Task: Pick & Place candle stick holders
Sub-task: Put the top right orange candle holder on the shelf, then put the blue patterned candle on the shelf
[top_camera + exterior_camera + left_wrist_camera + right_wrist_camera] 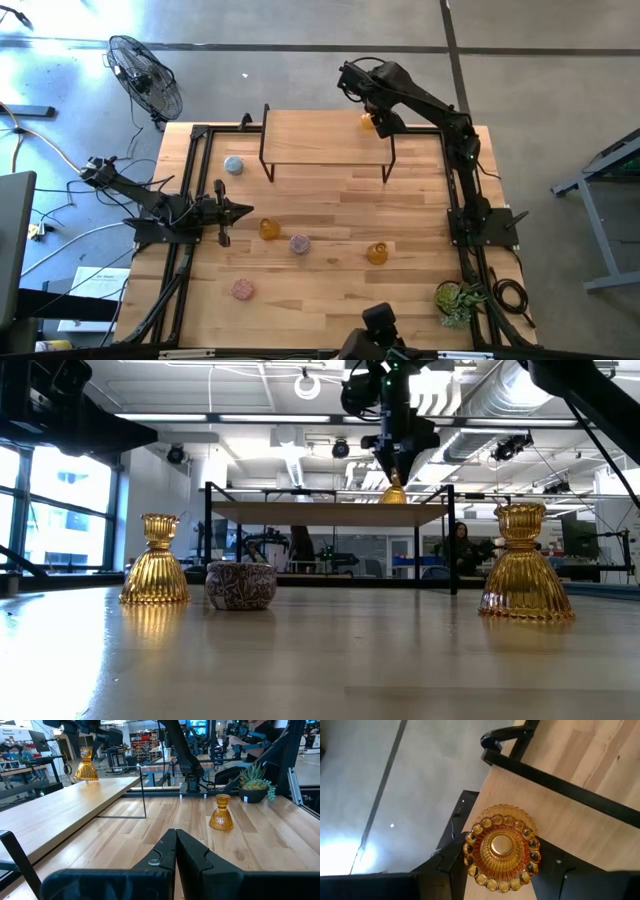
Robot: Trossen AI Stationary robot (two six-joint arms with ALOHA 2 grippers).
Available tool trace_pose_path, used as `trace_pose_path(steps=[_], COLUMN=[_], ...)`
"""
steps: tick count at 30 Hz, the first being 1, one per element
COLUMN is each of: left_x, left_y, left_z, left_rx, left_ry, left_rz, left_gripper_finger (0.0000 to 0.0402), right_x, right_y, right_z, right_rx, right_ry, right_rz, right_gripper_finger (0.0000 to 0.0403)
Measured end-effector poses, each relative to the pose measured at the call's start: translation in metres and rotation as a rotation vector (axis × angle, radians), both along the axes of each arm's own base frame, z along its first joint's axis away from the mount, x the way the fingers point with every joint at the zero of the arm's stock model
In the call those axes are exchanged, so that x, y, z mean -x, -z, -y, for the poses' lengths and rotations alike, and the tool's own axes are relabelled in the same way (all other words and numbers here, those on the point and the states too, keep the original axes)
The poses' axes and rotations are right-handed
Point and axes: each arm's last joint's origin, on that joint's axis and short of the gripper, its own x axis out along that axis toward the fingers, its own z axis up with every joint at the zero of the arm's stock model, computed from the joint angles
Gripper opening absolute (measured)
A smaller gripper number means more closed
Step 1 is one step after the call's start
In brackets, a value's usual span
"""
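My right gripper (372,118) is over the far right corner of the raised wooden shelf (320,140). It is shut on an amber flask-shaped candle stick holder (501,847), which also shows in the low view (394,491). My left gripper (237,210) is shut and empty, high over the table's left side. On the table stand two more amber holders (269,229) (377,253), two pink ones (299,243) (241,290) and a pale blue one (234,166), each on its base. My right gripper pinches the amber holder's narrow top, at its beaded rim (472,851), between its two fingers (449,861), one on each side. The fingers come from above, pointing down. The holder is upright with its base level with the shelf top (394,501); I cannot tell whether it rests there.
The shelf stands on thin black legs (267,160) at the table's far middle. A green potted plant (458,300) sits at the near right corner. Black rails (185,250) run along both table sides. A fan (145,75) stands off the table at the far left.
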Motion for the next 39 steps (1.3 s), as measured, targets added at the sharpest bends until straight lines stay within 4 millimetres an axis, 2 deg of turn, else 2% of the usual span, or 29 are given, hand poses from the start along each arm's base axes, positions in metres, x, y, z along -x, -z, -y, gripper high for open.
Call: trace_pose_path(steps=[4, 8, 11, 29, 39], left_x=[0.0, 0.0, 0.0, 0.0, 0.0], left_y=[0.0, 0.0, 0.0, 0.0, 0.0], left_z=[0.0, 0.0, 0.0, 0.0, 0.0], left_rx=[0.0, 0.0, 0.0, 0.0, 0.0], left_ry=[0.0, 0.0, 0.0, 0.0, 0.0], left_rz=[0.0, 0.0, 0.0, 0.0, 0.0], left_gripper_finger=[0.0004, 0.0004, 0.0004, 0.0004, 0.0004], right_x=[0.0, -0.001, 0.0, -0.003, 0.004], right_y=[0.0, 0.0, 0.0, -0.004, -0.022], right_z=[0.0, -0.001, 0.0, -0.006, -0.016], right_rx=[-0.016, -0.018, -0.011, 0.115, 0.224], right_ry=[-0.005, -0.004, -0.003, 0.01, 0.007], right_rz=[0.011, 0.013, 0.009, -0.064, -0.088], right_gripper_finger=[0.016, 0.02, 0.0214, 0.0217, 0.0218])
